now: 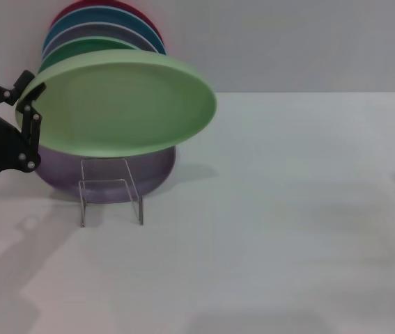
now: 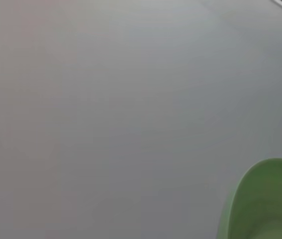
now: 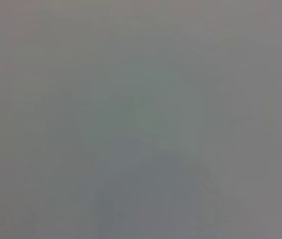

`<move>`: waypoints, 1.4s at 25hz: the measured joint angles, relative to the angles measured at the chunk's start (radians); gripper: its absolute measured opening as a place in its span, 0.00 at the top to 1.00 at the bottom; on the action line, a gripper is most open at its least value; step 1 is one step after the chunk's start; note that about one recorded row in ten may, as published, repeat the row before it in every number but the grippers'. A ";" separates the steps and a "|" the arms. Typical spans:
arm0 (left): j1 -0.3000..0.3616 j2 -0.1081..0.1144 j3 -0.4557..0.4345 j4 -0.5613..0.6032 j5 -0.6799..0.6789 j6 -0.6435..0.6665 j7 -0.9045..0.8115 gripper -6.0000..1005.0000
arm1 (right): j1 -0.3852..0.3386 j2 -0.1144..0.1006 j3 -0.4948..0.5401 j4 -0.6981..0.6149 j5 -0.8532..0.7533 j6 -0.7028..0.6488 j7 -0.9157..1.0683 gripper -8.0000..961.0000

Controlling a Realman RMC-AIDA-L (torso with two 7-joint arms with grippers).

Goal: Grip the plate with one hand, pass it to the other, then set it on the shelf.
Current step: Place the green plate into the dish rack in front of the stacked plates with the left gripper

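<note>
Plate [image 1: 124, 104] rim in left tool [image 1: 28, 104], above rack [image 1: 111, 189].

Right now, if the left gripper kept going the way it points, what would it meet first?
The left gripper points toward the robot's right and already clamps the rim of the pale green plate. Past the plate, the bare white table looks free. The clear rack sits lower, probably below that line; depth is unclear.

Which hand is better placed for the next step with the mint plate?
Left. The left hand already grips the plate by its rim, tilted in the air above the shelf. The right hand is in no view, so a handover would have to wait for it to come in.
</note>
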 joint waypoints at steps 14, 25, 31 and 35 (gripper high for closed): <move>0.006 -0.001 -0.002 0.049 0.000 -0.037 0.007 0.94 | 0.005 0.000 -0.003 0.000 0.000 -0.005 -0.001 0.50; 0.010 -0.001 0.001 0.064 0.000 -0.063 0.007 0.94 | 0.006 0.000 -0.005 0.000 0.000 -0.004 -0.001 0.50; 0.010 -0.001 0.004 0.064 0.000 -0.077 0.007 0.93 | 0.003 -0.001 -0.005 0.000 0.000 0.000 -0.001 0.50; 0.007 0.002 0.025 0.064 0.000 -0.102 0.007 0.91 | 0.003 -0.001 -0.005 0.000 0.000 0.002 -0.001 0.50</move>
